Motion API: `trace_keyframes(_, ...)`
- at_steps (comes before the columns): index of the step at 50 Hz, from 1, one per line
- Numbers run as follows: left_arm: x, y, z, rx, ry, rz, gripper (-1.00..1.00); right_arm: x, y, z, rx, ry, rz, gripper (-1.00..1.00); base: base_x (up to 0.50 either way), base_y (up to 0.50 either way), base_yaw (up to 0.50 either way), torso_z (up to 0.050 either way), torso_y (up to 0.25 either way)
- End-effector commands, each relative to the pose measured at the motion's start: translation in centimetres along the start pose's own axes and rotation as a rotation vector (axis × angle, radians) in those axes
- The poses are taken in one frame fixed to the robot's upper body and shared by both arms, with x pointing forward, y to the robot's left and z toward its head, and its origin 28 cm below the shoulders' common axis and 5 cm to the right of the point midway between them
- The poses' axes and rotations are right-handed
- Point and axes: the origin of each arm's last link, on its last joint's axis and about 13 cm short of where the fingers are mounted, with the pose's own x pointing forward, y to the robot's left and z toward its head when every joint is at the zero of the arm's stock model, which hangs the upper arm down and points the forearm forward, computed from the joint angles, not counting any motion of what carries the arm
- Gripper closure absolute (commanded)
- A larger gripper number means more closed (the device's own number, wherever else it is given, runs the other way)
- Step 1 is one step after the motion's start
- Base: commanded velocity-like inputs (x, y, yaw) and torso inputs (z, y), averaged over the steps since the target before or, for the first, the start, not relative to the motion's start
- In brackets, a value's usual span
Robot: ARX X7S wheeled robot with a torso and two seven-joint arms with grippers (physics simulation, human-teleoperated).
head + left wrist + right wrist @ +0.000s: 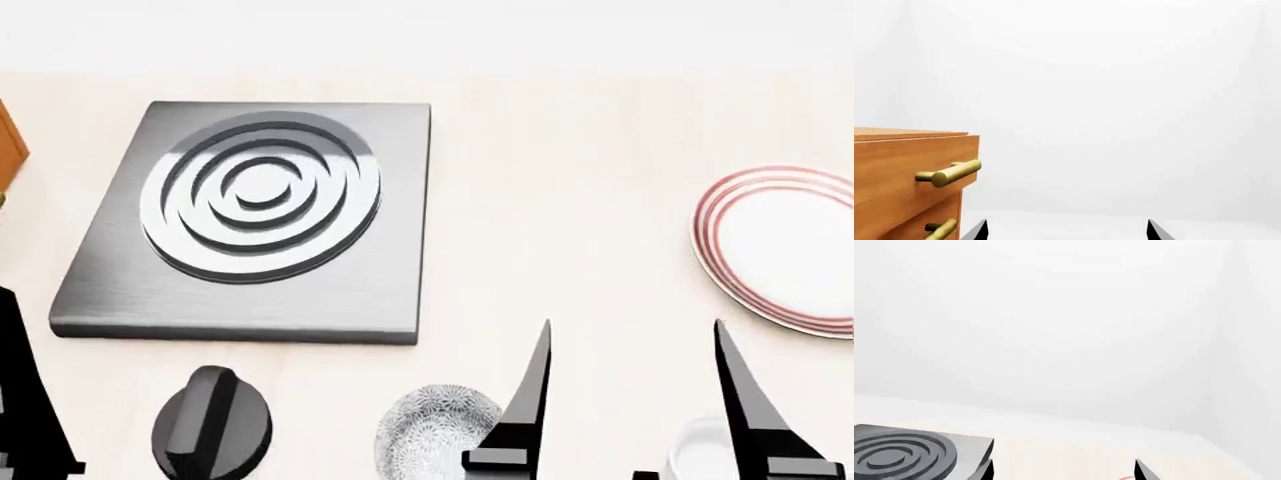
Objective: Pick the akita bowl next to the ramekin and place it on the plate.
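Bowl (434,432) at the desk's near edge looks rigid, glossy, breakable; grip its rim. Right end effector (627,360) spread, empty; left's too.

- We see no words, numbers, labels or signs anywhere in these pictures.
- Nothing here can be read.

The right gripper (630,385) is seen in the head view with its two dark fingers (531,400) spread wide apart and pointing forward. The left gripper (1066,231) is likewise held with its fingers parted, only the tips showing in the left wrist view.
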Motion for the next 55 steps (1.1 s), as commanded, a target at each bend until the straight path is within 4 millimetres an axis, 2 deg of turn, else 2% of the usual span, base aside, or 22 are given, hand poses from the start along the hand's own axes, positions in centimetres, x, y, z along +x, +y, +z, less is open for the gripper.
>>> trace_keyframes(1,0.0,0.1,0.06,0.004,-0.007,-0.001,-1.0,0.14,-0.18,-0.25,0.0,0.013,-0.01,-1.0,0.0,0.0,0.0,0.0,-0.25)
trace_keyframes(21,0.01,-0.01,0.05,0.011,-0.014,-0.002,-1.0,0.12,-0.25,-0.09,0.0,0.009,-0.014,-1.0,0.0,0.0,0.0,0.0,-0.245)
trace_keyframes(33,-0.06,-0.06,0.05,0.005,-0.018,0.005,-1.0,0.13,-0.21,-0.32,0.009,0.02,-0.013,-1.0,0.0,0.0,0.0,0.0,-0.01)
trace_keyframes(55,-0.04,-0.32,-0.2,0.022,-0.007,-0.002,-1.0,0.05,0.25,0.03,0.216,0.159,0.138,-1.0,0.0,0.0,0.0,0.0,0.0)
